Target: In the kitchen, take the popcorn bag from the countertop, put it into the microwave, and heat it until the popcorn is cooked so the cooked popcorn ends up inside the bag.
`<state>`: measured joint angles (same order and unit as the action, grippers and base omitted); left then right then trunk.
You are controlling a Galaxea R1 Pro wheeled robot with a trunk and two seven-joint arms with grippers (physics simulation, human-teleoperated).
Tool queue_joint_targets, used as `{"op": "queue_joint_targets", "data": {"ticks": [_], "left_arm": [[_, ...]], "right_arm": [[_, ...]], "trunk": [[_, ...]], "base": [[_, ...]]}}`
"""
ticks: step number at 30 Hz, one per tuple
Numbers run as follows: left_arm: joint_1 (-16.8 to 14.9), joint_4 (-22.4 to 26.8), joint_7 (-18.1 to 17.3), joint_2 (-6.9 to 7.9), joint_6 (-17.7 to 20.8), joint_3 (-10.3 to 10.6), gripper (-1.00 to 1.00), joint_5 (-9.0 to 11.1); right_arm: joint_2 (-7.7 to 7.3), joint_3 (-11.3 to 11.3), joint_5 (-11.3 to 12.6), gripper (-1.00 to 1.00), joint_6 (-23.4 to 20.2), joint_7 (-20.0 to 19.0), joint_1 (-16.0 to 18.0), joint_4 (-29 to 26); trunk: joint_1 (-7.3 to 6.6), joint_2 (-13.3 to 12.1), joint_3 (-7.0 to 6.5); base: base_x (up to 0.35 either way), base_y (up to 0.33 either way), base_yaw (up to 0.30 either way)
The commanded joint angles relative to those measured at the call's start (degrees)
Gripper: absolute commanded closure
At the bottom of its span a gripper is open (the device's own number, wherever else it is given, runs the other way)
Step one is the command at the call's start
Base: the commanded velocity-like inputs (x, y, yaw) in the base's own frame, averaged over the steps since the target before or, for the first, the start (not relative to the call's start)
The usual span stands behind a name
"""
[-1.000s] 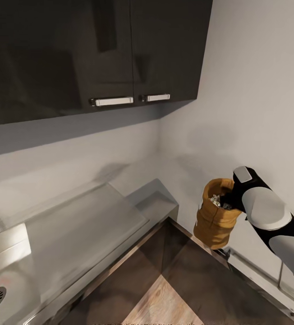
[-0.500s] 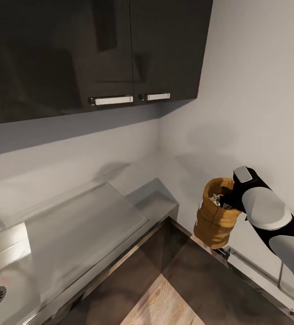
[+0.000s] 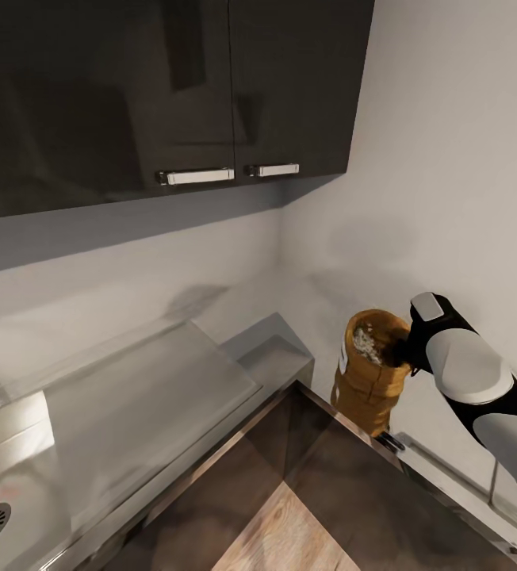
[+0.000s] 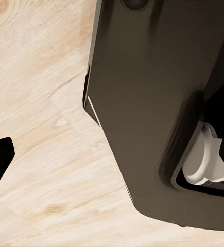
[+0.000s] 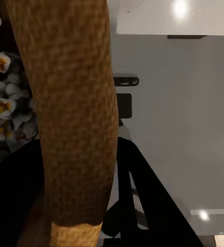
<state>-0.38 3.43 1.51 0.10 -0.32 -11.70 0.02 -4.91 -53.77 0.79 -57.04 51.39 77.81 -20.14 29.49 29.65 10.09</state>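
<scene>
- The countertop (image 3: 139,396) lies at eight o'clock in the head view, with nothing of the task on it.
- The popcorn bag (image 3: 369,373) hangs at four o'clock, off the worktop, popcorn (image 3: 363,341) inside; it looks soft and light, likely to sag.
- The right gripper (image 3: 407,349) is clamped on its rolled rim, likely the firmest hold.
- Left gripper: cannot tell.
</scene>
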Motion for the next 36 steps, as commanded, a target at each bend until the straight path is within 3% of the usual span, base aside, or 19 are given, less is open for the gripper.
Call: {"op": "queue_joint_targets", "data": {"ticks": [1,28,36], "left_arm": [[0.0,0.0,0.1,-0.01,-0.1,-0.2,-1.00,0.0],[0.0,0.0,0.1,-0.03,-0.1,-0.2,-1.00,0.0],[0.0,0.0,0.1,-1.11,-0.1,-0.2,-1.00,0.0]], "right_arm": [[0.05,-0.3,0.5,1.00,0.0,0.3,0.1,0.0],[-0.06,-0.8,0.5,1.00,-0.3,0.4,0.1,-0.5],[-0.13,-0.9,0.5,1.00,-0.3,0.4,0.1,-0.7]], "trunk": [[0.03,0.1,0.09],[0.03,0.1,-2.35],[0.03,0.1,-3.11]], "base": [[0.000,0.000,0.000],[0.000,0.000,0.000],[-0.169,0.000,0.000]]}}
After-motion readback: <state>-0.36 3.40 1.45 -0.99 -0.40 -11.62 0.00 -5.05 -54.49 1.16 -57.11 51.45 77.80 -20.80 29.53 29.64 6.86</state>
